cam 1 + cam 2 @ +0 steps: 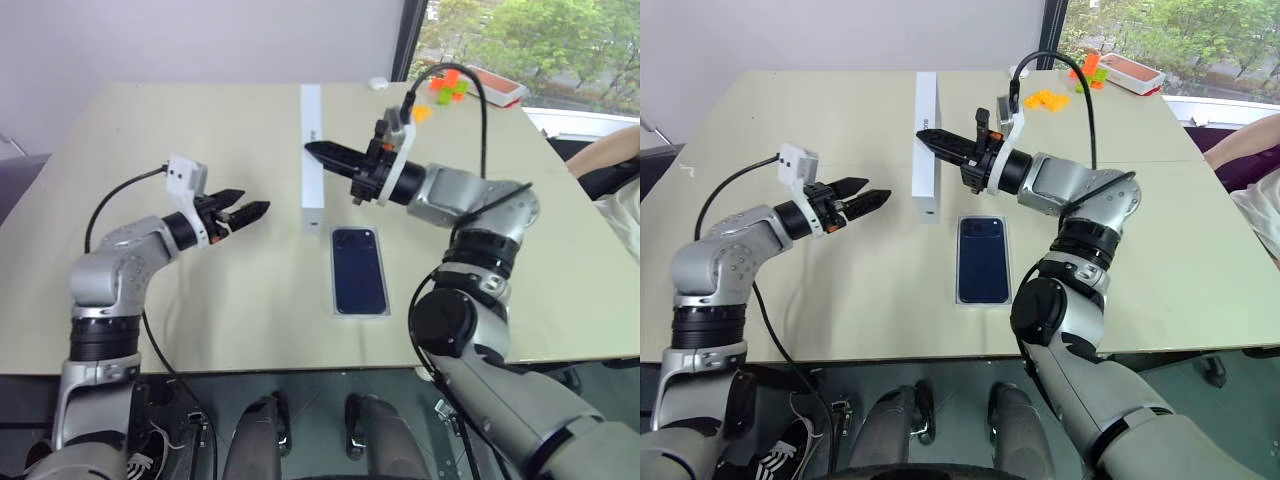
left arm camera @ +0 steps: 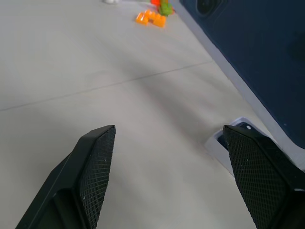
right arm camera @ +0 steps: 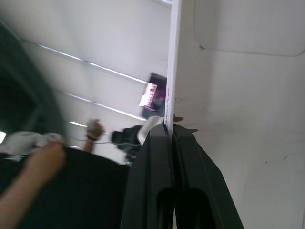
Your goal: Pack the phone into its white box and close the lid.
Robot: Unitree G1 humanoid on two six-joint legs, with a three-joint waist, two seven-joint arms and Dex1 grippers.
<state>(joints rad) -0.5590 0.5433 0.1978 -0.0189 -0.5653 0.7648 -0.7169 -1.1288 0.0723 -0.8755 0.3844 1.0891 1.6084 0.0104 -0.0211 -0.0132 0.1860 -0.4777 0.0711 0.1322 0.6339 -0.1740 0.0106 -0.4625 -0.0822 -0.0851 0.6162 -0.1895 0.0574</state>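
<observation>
The lid [image 1: 927, 145] is being held up on its long edge by the right gripper [image 1: 938, 141], whose black fingers are pinched shut on the thin white wall, as is shown close up in the right wrist view; the lid's long axis is running away from the robot, roughly parallel to the phone's. The phone [image 1: 983, 258] is lying flat in the white box [image 1: 983, 300], just beside and nearer the robot than the lid's near end, its camera cluster turned to the far end. The left gripper [image 1: 858, 199] is being held level above the table with its fingers spread wide and nothing between them, pointing right toward the lid; it is the arm free to steady the lid, judged from here. To be closed, the lid is probably needing to be laid flat and brought over the box. The table [image 1: 820, 300] is pale and smooth; orange blocks [image 1: 1046, 99] and a red tray [image 1: 1130, 70] are sitting at the far corner by a window; a person's arm [image 1: 1240, 145] is resting at the right edge.
</observation>
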